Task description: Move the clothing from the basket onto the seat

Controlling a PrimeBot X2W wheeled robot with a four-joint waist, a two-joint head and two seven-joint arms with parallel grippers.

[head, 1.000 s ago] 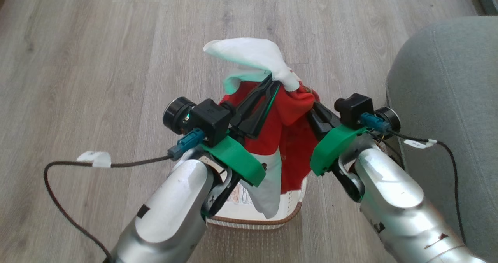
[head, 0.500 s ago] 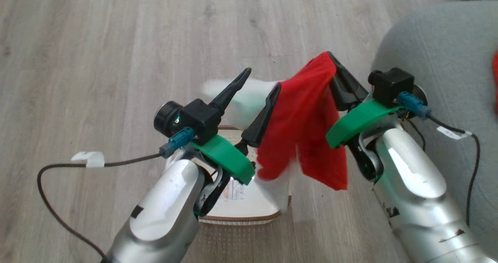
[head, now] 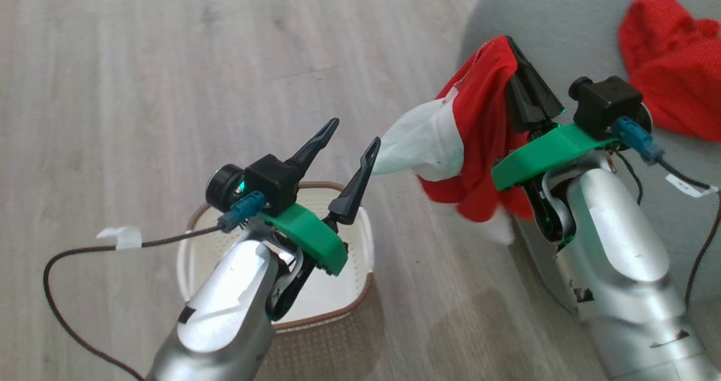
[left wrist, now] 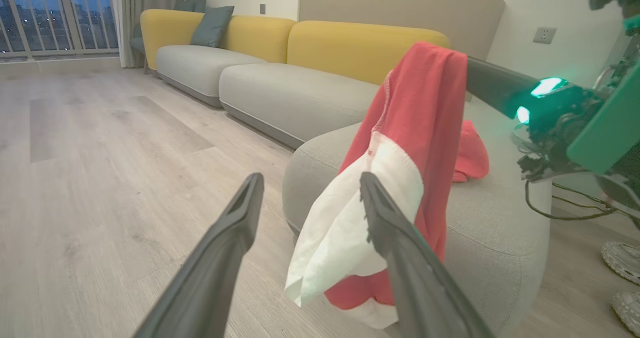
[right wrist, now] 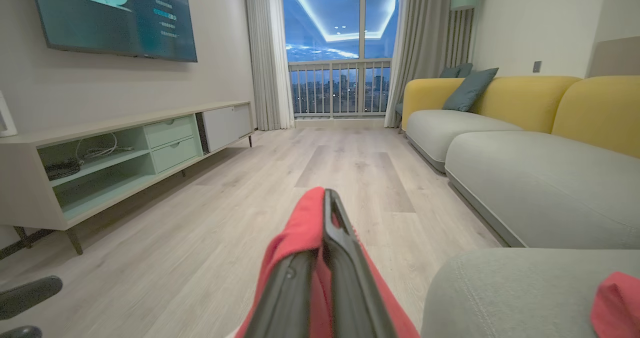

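Left gripper (head: pixel 356 130) wide open, holding nothing, basket (head: pixel 367 246) just under it, right gripper (head: pixel 511 43) pinched shut on red and white clothing (head: pixel 479 122) hanging beside the open one, grey seat (head: pixel 563 26) past the right gripper, another red piece (head: pixel 670 60) on it, wood floor (head: pixel 141 88), yellow sofa (left wrist: pixel 350 48) far off.

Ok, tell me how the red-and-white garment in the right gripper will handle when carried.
Probably floppy: the garment drapes limply from the right gripper, folding over itself. Likely light, since one pinched fold carries it all. It may swing or snag, as its hem hangs below the seat edge.
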